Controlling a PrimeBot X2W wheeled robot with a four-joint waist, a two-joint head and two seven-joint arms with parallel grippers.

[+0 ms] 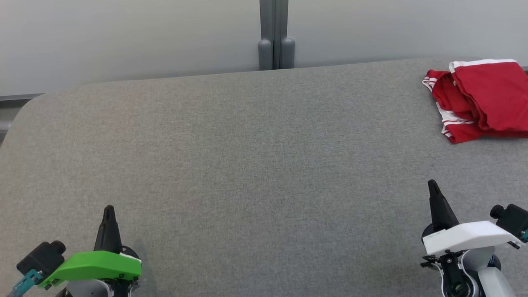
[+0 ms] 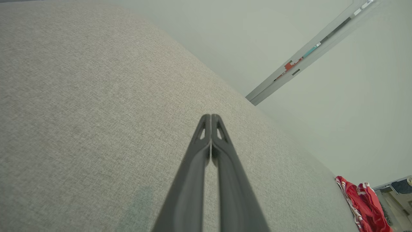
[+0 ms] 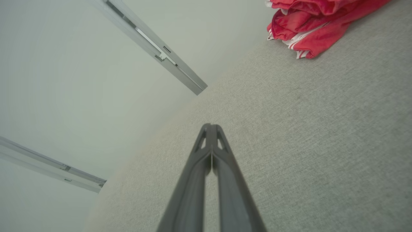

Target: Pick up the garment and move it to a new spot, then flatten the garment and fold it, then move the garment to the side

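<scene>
**Red garment sits folded at the far right corner**

By the near left corner of the grey surface (image 1: 247, 156), the left gripper (image 1: 109, 209) has its fingers pressed together, holding nothing. Near the right edge, the right gripper (image 1: 432, 185) is likewise closed and empty. Beyond it, at the far right corner, lies the red garment (image 1: 482, 99) with white stripes, folded in layers. It looks light, soft and floppy. A pinch on the striped hem seems the best hold, since loose layers may slide apart.

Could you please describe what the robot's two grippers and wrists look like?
Each gripper has two long dark tapering fingers. The left gripper has a bright green wrist cover, the right gripper a white cover. Black cameras sit beside both.
</scene>
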